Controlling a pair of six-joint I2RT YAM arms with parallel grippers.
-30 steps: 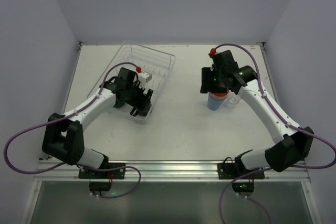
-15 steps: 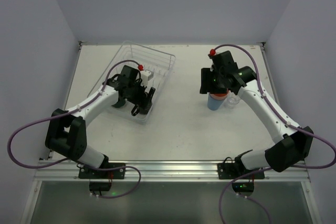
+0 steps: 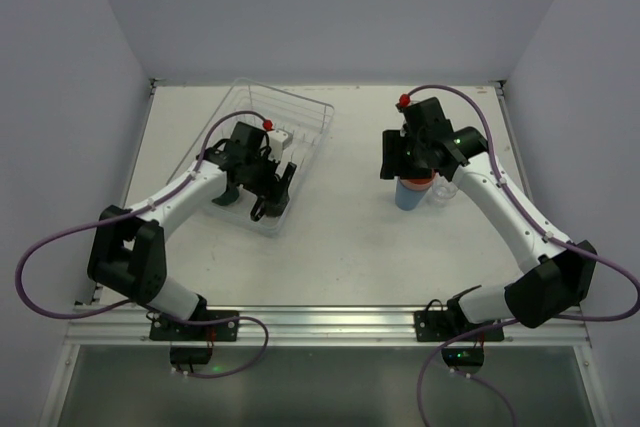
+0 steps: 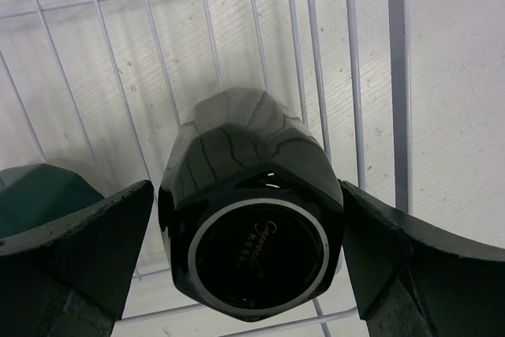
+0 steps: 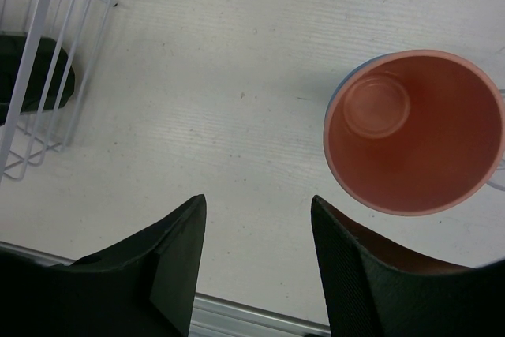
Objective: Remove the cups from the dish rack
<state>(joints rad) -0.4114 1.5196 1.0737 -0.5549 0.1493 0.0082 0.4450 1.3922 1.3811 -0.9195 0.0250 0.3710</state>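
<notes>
The dish rack (image 3: pixel 300 109) lies at the back left. My left gripper (image 3: pixel 262 183) reaches into it. In the left wrist view the left gripper (image 4: pixel 246 189) is open and straddles an upturned black mug (image 4: pixel 252 252) whose base faces the camera. A dark teal mug (image 4: pixel 38 195) sits just left of it on the rack (image 4: pixel 398 76) wires. My right gripper (image 3: pixel 414 161) hovers over a stack of cups on the table. From its wrist, the right gripper (image 5: pixel 258 203) is open and empty. The salmon-pink tumbler (image 5: pixel 416 132) sits nested in the light-blue tumbler (image 3: pixel 407 197), up and to its right.
A small clear glass (image 3: pixel 444 193) stands against the right side of the tumbler stack. The rack's corner (image 5: pixel 35 37) shows at the upper left of the right wrist view, with a dark shape inside. The metal rail of the table's near edge (image 5: pixel 237 317) runs below the right fingers.
My left gripper has opened wider and moved slightly farther into the rack around the black mug. The right arm has stayed put.
</notes>
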